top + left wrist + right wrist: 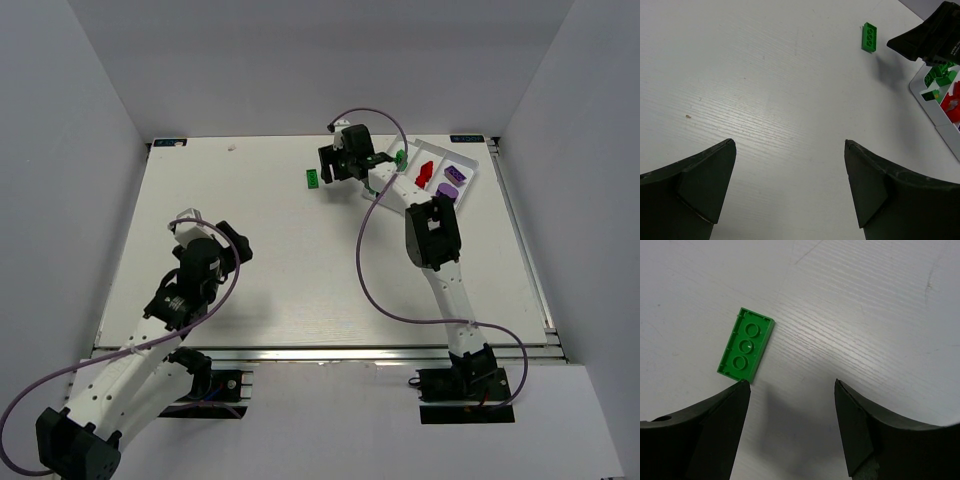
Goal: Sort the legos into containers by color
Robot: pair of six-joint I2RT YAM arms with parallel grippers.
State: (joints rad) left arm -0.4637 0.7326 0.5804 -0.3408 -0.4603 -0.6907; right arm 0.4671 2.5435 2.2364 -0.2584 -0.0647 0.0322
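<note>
We start with the white table, where the right arm is stretched out long toward the far side and the left arm sits folded back near its base at the near left. The white tray lies at the far right corner, with green, red and purple legos lying in its three lanes. The left gripper hovers over bare table with its jaws wide apart and nothing in them, well apart from anything to pick. The right gripper is tipped down at the table just left of the tray, jaws apart and empty. The one loose green brick lies flat, studs down, just beyond and to the left of the gap, its near end close to the left fingertip. Its long axis runs steeply away from the jaws, leaning right. We judge the right arm far nearer, needing a small shift left and forward to straddle it.
</note>
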